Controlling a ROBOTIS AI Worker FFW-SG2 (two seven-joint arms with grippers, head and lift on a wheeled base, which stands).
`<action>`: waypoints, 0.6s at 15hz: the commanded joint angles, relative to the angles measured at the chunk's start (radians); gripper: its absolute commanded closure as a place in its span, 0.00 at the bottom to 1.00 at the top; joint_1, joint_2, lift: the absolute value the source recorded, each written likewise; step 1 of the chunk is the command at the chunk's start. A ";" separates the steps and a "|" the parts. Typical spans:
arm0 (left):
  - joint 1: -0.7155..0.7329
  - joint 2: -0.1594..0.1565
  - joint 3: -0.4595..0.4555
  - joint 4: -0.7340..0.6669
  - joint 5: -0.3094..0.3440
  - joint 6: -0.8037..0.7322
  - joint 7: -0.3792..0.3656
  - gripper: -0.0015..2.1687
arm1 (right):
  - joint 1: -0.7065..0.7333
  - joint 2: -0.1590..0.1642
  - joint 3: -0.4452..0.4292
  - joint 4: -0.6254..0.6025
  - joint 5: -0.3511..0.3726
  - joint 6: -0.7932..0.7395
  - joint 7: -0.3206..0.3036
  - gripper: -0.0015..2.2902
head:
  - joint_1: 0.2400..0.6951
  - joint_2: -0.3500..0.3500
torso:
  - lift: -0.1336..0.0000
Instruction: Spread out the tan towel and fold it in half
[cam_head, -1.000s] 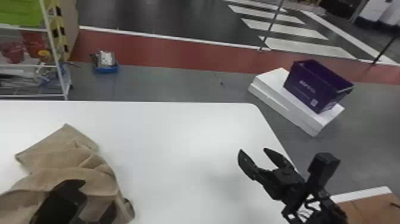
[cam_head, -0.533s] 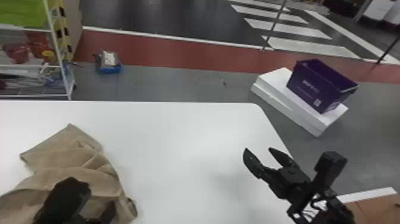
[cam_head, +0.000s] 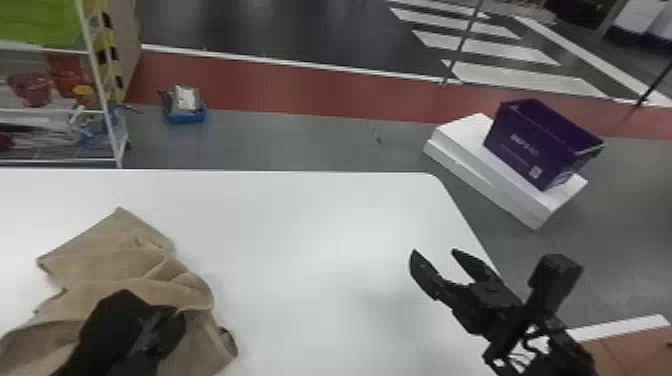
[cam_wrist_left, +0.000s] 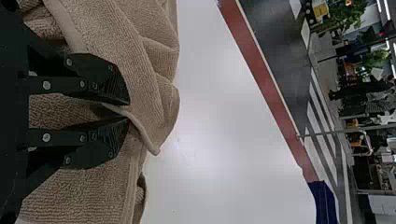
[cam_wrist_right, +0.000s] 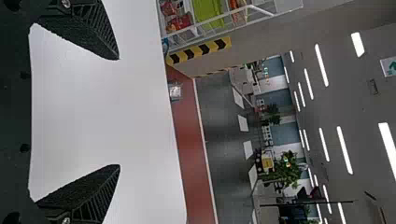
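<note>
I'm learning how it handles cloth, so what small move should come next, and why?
Probably close the left tool gently on the fold edge of the tan towel: that edge runs between its parted fingertips, and the towel lies crumpled, so a pinch there would likely help spreading. The right tool is open, away from the towel.

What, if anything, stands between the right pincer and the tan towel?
Nothing visible: white table top stretches between the right pincer and the towel. The left pincer is at the towel's near part and might obstruct there.
</note>
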 joint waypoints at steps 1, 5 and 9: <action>0.014 -0.003 0.007 -0.046 0.035 0.003 -0.002 0.50 | 0.000 0.001 0.000 0.007 0.001 0.000 0.000 0.02 | 1.00 0.07 | 0.07; 0.058 -0.003 0.119 -0.271 0.214 0.178 -0.158 0.50 | -0.002 0.001 0.002 0.008 0.003 0.000 0.014 0.02 | 1.00 0.06 | 0.07; 0.093 -0.003 0.351 -0.454 0.326 0.356 -0.338 0.50 | -0.011 0.001 0.011 0.020 0.010 -0.003 0.026 0.03 | 1.00 0.12 | 0.07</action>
